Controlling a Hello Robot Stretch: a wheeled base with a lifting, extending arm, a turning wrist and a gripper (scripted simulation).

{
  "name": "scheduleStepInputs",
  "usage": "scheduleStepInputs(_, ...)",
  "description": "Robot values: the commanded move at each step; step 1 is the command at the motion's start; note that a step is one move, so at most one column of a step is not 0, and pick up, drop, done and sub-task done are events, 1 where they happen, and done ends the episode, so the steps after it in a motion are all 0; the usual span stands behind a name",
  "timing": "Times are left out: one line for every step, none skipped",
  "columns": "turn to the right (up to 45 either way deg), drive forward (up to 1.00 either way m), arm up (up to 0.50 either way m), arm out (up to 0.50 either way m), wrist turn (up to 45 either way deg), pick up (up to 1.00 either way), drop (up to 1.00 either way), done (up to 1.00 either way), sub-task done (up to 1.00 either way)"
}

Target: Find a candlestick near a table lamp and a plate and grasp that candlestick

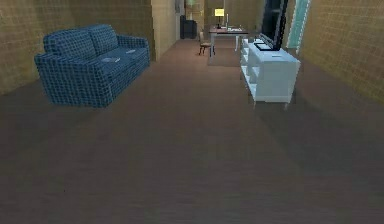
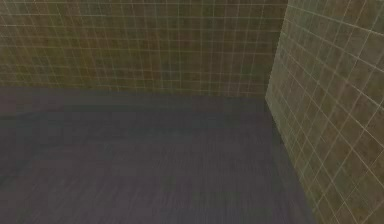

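Glowing on the far counter [image 1: 232, 30], a table lamp [image 1: 219, 13] suggests the candlestick lies straight ahead, beyond the white cabinet [image 1: 270, 72]. The jaws' state cannot be told.

checked blue cloth sofa [image 1: 92, 62], matt dark floor [image 1: 180, 150], tiled walls [image 2: 140, 45]

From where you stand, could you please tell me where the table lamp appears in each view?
Forward view: the table lamp glows at the top, just right of centre, on the far table beyond the white shelf unit.
Arm side view: tiled walls meeting in a corner over dark floor.
Shared landmark: the dark floor, which runs through both views.
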Motion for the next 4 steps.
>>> scheduleStepInputs(-6.0, 0.00, 0.00, 0.00, 0.0, 0.00, 0.00, 0.00, 0.00)
scheduleStepInputs(0.0, 0.20, 0.00, 0.00, 0.0, 0.00, 0.00, 0.00, 0.00)
scheduleStepInputs(6.0, 0.00, 0.00, 0.00, 0.0, 0.00, 0.00, 0.00, 0.00)
scheduleStepInputs(0.0, 1.00, 0.00, 0.00, 0.0, 0.00, 0.00, 0.00, 0.00)
